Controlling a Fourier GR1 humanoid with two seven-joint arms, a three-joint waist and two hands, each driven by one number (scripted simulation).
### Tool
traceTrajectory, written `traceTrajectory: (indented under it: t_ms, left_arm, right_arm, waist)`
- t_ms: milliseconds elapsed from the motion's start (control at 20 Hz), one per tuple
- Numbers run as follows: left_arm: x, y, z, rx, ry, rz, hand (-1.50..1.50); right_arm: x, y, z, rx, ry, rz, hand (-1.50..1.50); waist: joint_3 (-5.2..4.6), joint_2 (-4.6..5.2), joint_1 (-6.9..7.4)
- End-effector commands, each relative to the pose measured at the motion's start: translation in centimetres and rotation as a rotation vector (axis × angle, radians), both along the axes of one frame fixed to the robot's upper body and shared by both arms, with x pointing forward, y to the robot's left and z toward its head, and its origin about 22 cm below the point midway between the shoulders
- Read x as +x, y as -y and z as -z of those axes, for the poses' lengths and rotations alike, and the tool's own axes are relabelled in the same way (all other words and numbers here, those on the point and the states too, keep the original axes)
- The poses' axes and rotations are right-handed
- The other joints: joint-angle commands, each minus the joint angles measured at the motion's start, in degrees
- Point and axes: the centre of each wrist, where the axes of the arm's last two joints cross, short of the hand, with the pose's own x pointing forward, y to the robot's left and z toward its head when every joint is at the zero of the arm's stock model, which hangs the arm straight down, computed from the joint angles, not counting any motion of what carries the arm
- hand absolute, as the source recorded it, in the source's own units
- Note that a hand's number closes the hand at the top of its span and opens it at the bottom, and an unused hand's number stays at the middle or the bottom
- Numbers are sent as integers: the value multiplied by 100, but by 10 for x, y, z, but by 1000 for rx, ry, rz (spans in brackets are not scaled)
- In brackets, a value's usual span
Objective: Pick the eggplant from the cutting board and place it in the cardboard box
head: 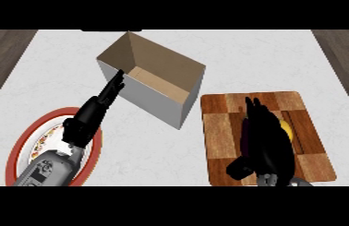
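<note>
Now | my right hand (267, 142) lies over the cutting board (221, 128), fingers curled down on the dark eggplant (246, 133) | cardboard box (157, 68) just left of board | my left hand (95, 110) beside box, fingers straight, holding nothing

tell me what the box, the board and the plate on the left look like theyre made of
The box looks like cardboard: matte tan inside, flat greyish outer walls, thin folded edges. The cutting board looks like wood: a checker of light and dark brown blocks with grain streaks and a slight sheen. The plate seems glazed ceramic, though this is less sure: white centre with small coloured marks and a smooth red rim.
</note>
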Motion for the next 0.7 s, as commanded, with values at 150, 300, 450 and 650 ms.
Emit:
traceTrajectory:
  t_ms: [150, 300, 450, 650]
  left_arm:
    - [3, 7, 5, -3, -23, -9, 0]
    - [4, 17, 8, -6, -9, 8, 0]
    - [7, 2, 5, 11, 6, 19, 0]
    - [3, 11, 14, 9, -6, 5, 0]
  right_arm:
    - [18, -31, 3, -72, -128, 161, -150]
    - [22, -33, 7, -84, -167, 178, -150]
    - [33, -18, 28, -76, -193, 207, -150]
    - [34, -9, 27, -82, -210, 203, -150]
  waist:
    - [11, 20, 23]
    - [9, 22, -6]
    - [13, 28, -6]
    - [15, 19, -23]
